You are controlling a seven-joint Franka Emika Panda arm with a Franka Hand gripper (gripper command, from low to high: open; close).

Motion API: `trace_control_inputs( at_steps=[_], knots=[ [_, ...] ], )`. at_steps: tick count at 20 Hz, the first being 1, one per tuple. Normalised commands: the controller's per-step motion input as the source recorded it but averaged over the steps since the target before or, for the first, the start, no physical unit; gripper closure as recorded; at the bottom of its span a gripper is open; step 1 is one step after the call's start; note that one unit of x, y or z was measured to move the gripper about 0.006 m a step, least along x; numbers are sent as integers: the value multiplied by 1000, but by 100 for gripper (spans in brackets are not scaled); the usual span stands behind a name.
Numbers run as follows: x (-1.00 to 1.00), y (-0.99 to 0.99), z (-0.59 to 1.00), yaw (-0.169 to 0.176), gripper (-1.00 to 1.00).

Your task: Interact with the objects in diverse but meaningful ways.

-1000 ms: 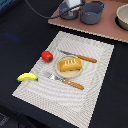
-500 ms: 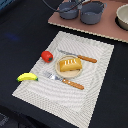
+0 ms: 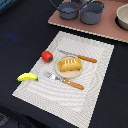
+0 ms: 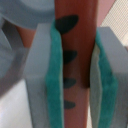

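Note:
In the wrist view my gripper is shut on the brown sausage stick, which stands upright between the green pads. It has dark marks along it. In the exterior view the gripper is almost out of frame. The golden ridged bread loaf lies on a small round plate on the striped placemat. The red tomato sits at the mat's edge on the exterior view's left. The yellow banana lies across the mat's edge. Two round grey pots stand at the back.
A knife and a fork, both with orange handles, lie on either side of the plate. The pots stand on a pinkish board. A pale bowl sits at the back on the exterior view's right. The tabletop is dark.

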Motion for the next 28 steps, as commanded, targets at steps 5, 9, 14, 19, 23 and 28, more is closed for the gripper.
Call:
trace_control_inputs(
  at_steps=[5, 9, 14, 19, 23, 28],
  knots=[
    [590, 709, 144, 0, 100],
    [593, 680, 174, 0, 100],
    [606, 632, 258, 0, 100],
    [545, 561, 385, -4, -100],
    [505, 522, 500, -11, -100],
    [450, 466, 610, -6, -100]
  ],
)
